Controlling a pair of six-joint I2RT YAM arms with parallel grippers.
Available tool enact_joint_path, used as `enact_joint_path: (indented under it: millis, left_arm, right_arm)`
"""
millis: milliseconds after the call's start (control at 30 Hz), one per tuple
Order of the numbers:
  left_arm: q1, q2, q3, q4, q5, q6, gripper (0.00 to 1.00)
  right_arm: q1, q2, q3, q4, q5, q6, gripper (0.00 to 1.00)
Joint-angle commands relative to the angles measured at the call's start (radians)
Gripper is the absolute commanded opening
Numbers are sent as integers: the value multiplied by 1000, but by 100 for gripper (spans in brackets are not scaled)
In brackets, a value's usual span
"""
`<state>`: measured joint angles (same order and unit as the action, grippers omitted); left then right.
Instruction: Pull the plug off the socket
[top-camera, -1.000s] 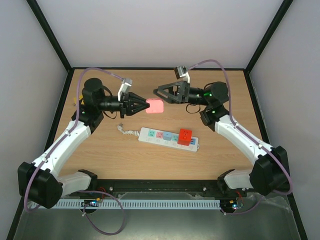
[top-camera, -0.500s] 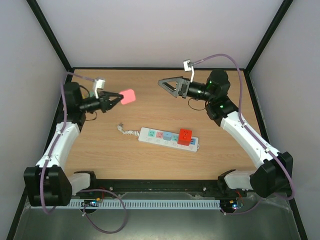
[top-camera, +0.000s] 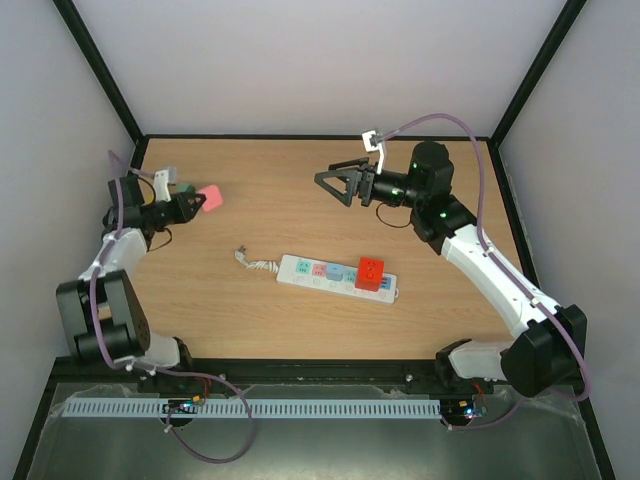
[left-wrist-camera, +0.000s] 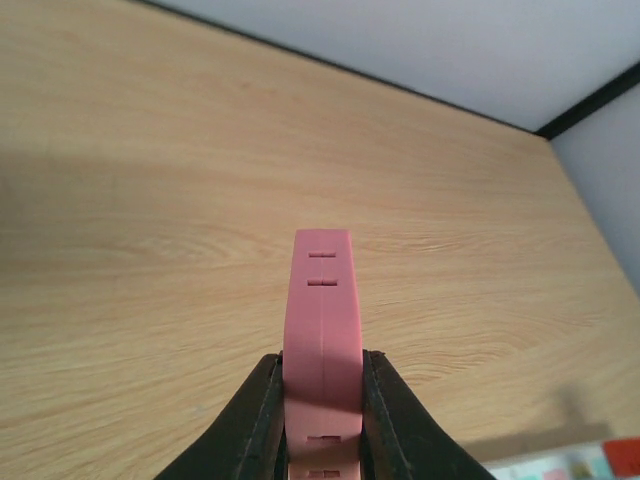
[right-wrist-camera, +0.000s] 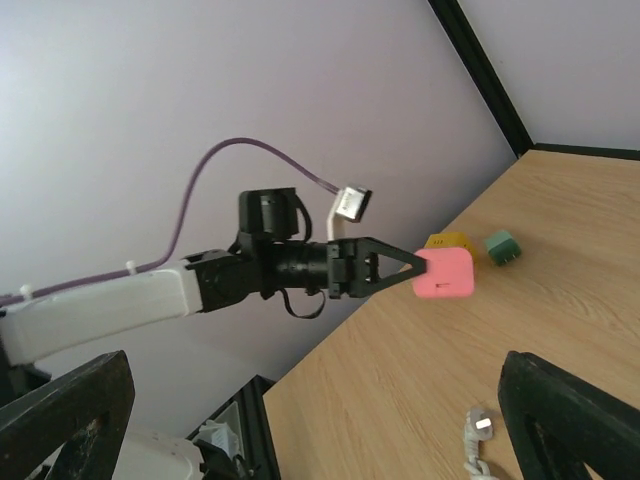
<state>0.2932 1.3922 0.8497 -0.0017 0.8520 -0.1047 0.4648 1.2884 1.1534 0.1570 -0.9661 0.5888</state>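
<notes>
Top external view gives me the socket (top-camera: 335, 277) lying flat near the middle of the wooden table (top-camera: 300, 325), its long side running left to right with a slight tilt, and a red plug (top-camera: 370, 271) seated in it towards the right end. A short white cord end (top-camera: 250, 260) lies just beside its left end. My left gripper (top-camera: 197, 203) is far out at the left edge of the table, well apart from the socket, with its fingers clamped on a pink plug (top-camera: 209, 199) held clear above the wood. On the left wrist camera I see that plug edge-on, pinched between the two black fingers (left-wrist-camera: 262, 420), and a sliver of the socket in the bottom right corner. My right gripper (top-camera: 335, 183) hangs in the air over the far half of the table, pointing left, its fingers spread wide and holding nothing. From the right wrist camera I can also make out a yellow plug (right-wrist-camera: 447, 241) and a green plug (right-wrist-camera: 502, 247) lying on the wood just behind the pink one
</notes>
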Motion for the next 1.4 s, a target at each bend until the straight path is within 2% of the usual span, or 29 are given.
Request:
enact_joint_path:
  millis: [0,367,667,733,800,900,1100,1367]
  left_arm:
    - [0,133,20,70,-112,-29,2]
    - [-31,434,150,152,-150,-114,2]
    - [-76,523,214,174,-241,-133,3]
    - [-78,544,238,157,-265,-135,9]
    - [-79,560,253,144,-291,-133,18]
    - [-79,562,258,133,-329,-127,24]
    - [-84,525,261,109,-346,-94,50]
    - [-93,441,256,73,-381,-40,63]
  right_arm:
    - [0,-21,-15,0,6,-36,98]
    - [0,-30,-21,-28,2,-66,98]
    - [0,-17,-18,-24,2,-60,98]
    - [0,-17,-17,-24,3,-60,98]
    - [0,-18,-17,-25,2,-60,98]
    - [0,-24,-17,-29,2,-65,98]
    - [0,-32,-21,-38,2,-75,98]
    - [0,-41,-12,-122,19,-170,98]
